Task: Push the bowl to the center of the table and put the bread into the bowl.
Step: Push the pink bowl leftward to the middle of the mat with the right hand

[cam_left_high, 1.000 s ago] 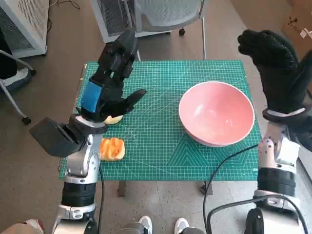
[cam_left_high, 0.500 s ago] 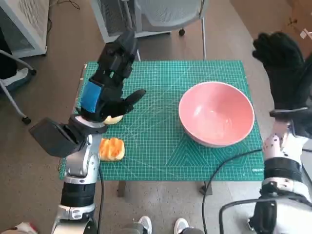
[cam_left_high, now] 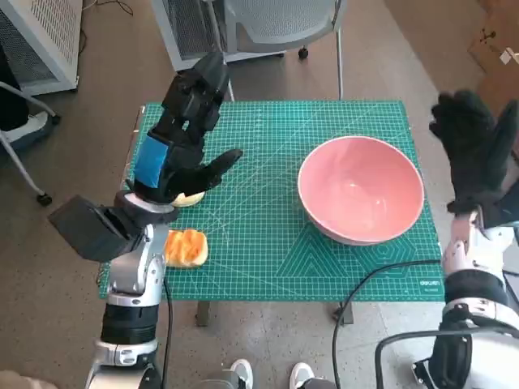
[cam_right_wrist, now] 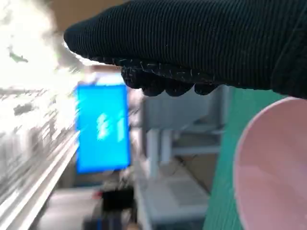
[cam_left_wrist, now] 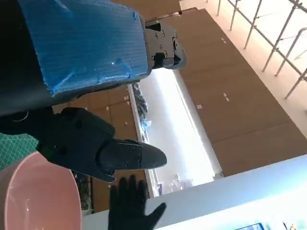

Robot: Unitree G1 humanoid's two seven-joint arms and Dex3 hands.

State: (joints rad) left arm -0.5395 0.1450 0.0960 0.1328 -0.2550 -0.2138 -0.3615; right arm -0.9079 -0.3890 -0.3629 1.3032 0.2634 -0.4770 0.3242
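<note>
Right hand [cam_left_high: 474, 154], gloved, is raised off the table's right edge, beside the pink bowl [cam_left_high: 361, 198] but not touching it; fingers spread, nothing in it. Right wrist view shows the glove [cam_right_wrist: 201, 45] as a dark band w/ the bowl's rim [cam_right_wrist: 273, 163] curving just beside it, no visible gap between.

Left hand [cam_left_high: 182, 138], blue tape on its back, is held up over the left part of the green mat [cam_left_high: 259, 243], fingers apart & reaching toward the table's far side, thumb sticking out toward the middle; it holds nothing. Left wrist view has the taped back [cam_left_wrist: 81, 45] across the upper left of the frame, one black finger [cam_left_wrist: 129, 155] jutting out, bowl rim [cam_left_wrist: 43, 191] at the corner & the other hand's glove [cam_left_wrist: 129, 203] further off.

Bowl sits upright on the right half of the mat, off centre, empty inside. Orange bread [cam_left_high: 186, 247] lies on the mat near the front-left corner, well apart from the bowl. A second pale piece [cam_left_high: 190, 198] peeks out from under the left hand; can't tell if touching. Someone's shoes [cam_left_high: 272, 374] show below the table's front edge; a chair [cam_left_high: 276, 20] stands behind it.
</note>
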